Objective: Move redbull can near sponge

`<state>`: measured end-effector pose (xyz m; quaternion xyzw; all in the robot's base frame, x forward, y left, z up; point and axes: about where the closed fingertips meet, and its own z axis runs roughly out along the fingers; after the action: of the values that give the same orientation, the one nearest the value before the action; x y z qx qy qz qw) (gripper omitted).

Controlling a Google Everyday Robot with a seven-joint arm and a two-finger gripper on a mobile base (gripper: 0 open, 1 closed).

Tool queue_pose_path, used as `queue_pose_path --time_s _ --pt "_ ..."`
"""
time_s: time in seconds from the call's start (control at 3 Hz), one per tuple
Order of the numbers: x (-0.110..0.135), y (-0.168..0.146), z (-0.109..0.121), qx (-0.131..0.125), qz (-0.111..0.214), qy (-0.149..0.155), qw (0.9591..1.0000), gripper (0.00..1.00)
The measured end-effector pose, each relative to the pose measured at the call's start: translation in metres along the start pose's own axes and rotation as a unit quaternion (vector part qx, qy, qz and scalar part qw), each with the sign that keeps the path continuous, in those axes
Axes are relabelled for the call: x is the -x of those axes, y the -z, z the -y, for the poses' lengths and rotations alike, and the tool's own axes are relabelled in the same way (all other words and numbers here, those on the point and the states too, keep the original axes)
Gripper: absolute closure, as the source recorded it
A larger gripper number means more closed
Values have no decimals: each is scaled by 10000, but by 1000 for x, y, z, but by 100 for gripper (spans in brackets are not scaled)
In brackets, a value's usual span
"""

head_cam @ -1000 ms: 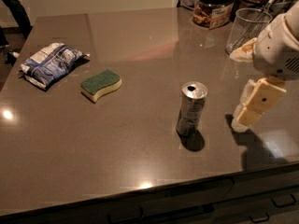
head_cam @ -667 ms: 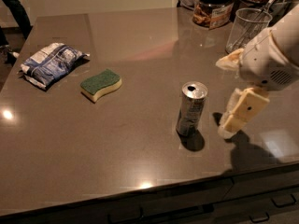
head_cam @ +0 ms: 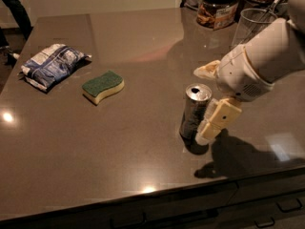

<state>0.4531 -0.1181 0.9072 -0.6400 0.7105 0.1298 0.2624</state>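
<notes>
The redbull can (head_cam: 192, 114), slim and silver with a shiny top, stands upright at the table's front right. My gripper (head_cam: 200, 104) is open and has come in from the right. One pale finger (head_cam: 208, 70) is just behind the can and the other (head_cam: 218, 119) is close against its near right side. The jaws are not closed on the can. The sponge (head_cam: 102, 86), with a green top over a yellow base, lies flat well to the left of the can.
A blue-and-white crinkly bag (head_cam: 51, 65) lies at the far left. A clear glass cup (head_cam: 251, 26) and a jar (head_cam: 217, 8) stand at the back right, behind my arm. The table's front edge (head_cam: 157, 191) runs just below the can.
My gripper has moved left towards the can, from well to its right to having its fingers on either side of it. The can, sponge and bag have not moved.
</notes>
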Motion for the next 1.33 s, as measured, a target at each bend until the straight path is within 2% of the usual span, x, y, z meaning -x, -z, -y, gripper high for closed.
queue_pose_path --time_s 0.33,1.33 --pt "9 -13 3 140 124 79 9998 14" --pt "53 -16 16 493 346 71 9982 83"
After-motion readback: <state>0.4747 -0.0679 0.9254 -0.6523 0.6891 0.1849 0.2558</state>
